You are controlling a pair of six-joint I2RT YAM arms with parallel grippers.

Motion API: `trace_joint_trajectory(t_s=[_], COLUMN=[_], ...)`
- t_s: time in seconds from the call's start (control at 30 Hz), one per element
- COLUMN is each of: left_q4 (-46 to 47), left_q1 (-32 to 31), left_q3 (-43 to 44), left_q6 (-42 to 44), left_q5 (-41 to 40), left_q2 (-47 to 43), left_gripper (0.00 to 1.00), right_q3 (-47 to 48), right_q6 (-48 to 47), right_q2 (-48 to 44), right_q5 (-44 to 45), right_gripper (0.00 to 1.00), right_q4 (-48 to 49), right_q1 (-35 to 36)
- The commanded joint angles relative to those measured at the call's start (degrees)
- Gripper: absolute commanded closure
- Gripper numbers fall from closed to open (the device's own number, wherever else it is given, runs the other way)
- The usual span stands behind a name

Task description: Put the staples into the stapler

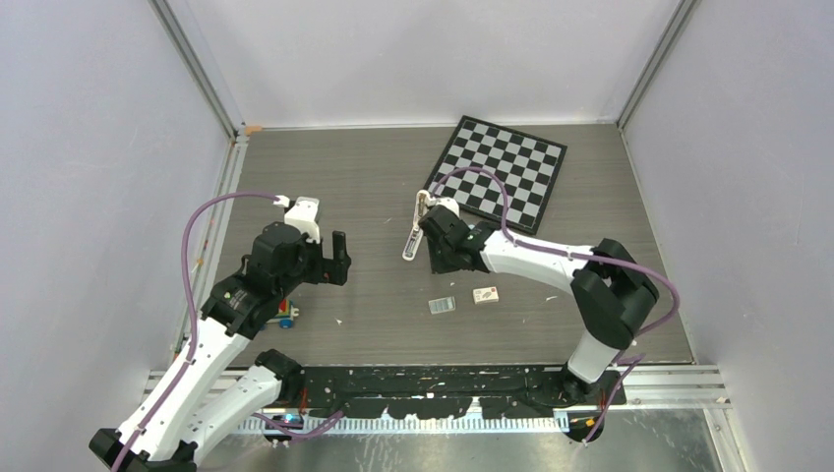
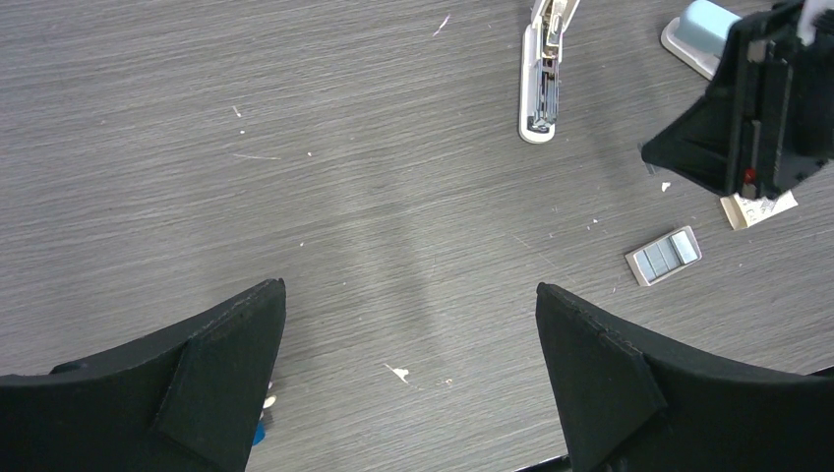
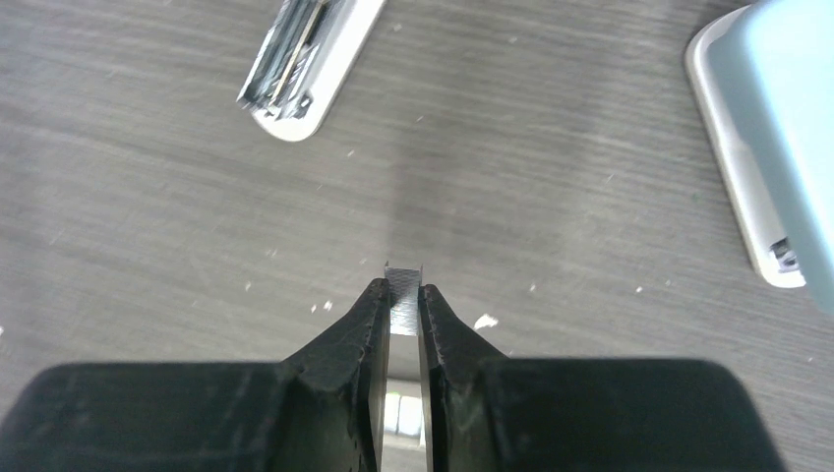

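Observation:
The white stapler [image 1: 416, 228] lies open on the table, its metal channel facing up; it also shows in the left wrist view [image 2: 541, 79] and the right wrist view [image 3: 300, 59]. My right gripper [image 3: 401, 295] is shut on a small silvery strip of staples [image 3: 403, 280], held above the table just short of the stapler's near end [image 1: 433, 258]. A grey tray with more staples [image 1: 442, 306] and the small white staple box [image 1: 485, 294] lie in front of it. My left gripper [image 2: 411, 295] is open and empty, left of the stapler [image 1: 339, 261].
A chessboard [image 1: 502, 172] lies at the back right. A light-blue and white object [image 3: 777, 128] lies right of the stapler, close to my right gripper. A small colourful toy [image 1: 285, 317] sits by the left arm. White crumbs dot the table.

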Motion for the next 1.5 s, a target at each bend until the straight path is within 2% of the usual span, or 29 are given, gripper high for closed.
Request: trace_joint_trajectory(t_s=[0.0,0.23,0.5,0.87,1.2,1.47], left_q4=[1.2,0.9,1.2,1.1,1.1,1.0], left_q1=[-0.1,0.0,0.0,0.0,0.0,0.0], left_q3=[0.2,0.8,0.5,0.5,0.7,0.6], left_q6=[0.6,0.9,0.9,1.1,1.3,1.3], left_q5=[-0.2,0.2,0.1,0.0,0.1,-0.1], left_q2=[-0.8,0.4,0.0,-0.6,-0.2,-0.2], left_gripper=[0.00,0.00,0.00,0.00,0.00,0.00], right_q3=[2.9,3.8,4.8,7.1,9.0,10.3], right_q6=[-1.5,-1.2,-1.5,-2.3,-3.0,-3.1], right_q2=[3.3,7.4,8.8,11.2,12.4,14.3], right_q5=[0.0,0.5,0.9,-0.5,-0.3,0.6], right_gripper=[0.80,0.79,0.66,0.66,0.62,0.68], right_q4=[1.9,2.7,2.1,1.0,0.3,-1.0], right_q1=[-1.8,-2.8,-4.0,-4.6,-4.6,-4.6])
